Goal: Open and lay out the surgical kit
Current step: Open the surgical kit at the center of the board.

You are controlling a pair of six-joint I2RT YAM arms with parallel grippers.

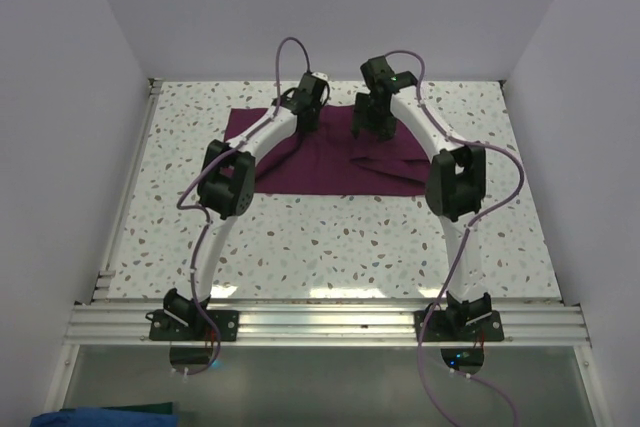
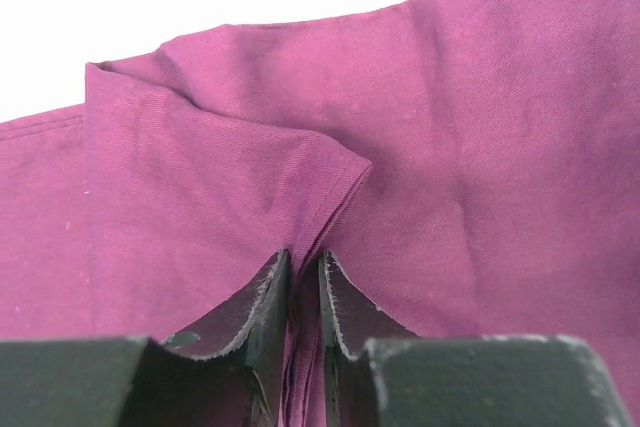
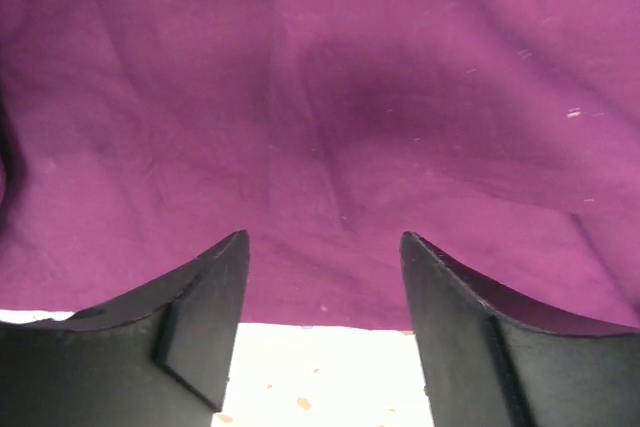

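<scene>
Your left end effector [image 2: 301,269] has its two fingers [image 2: 265,297] pressed nearly together. They pinch the edge of a folded flap of the plum cloth wrap [image 2: 480,147] in the narrow slot between them. Just past the fingertips the flap rises to a rounded corner of doubled fabric, and the cloth lies flatter to either side of it.

Your right end effector [image 3: 320,252] stands spread, its fingers well apart with nothing between them. In the gap below the tips you can see a strip of speckled desk [image 3: 320,377] and one edge of the cloth. Beyond that edge, softly creased purple fabric fills the view. You cannot tell from this view whether the tips touch the cloth.

From the overhead camera, both arm bases sit on the aluminium rail [image 1: 320,325] at the near edge, with bare speckled desk beyond it. The cloth wrap lies in the far half of the desk, roughly centred, as a broad rumpled sheet. Both arms arch out over it. The left end effector is down on the left-centre part, and the right one is just beside it, where a flap lies folded over.
</scene>
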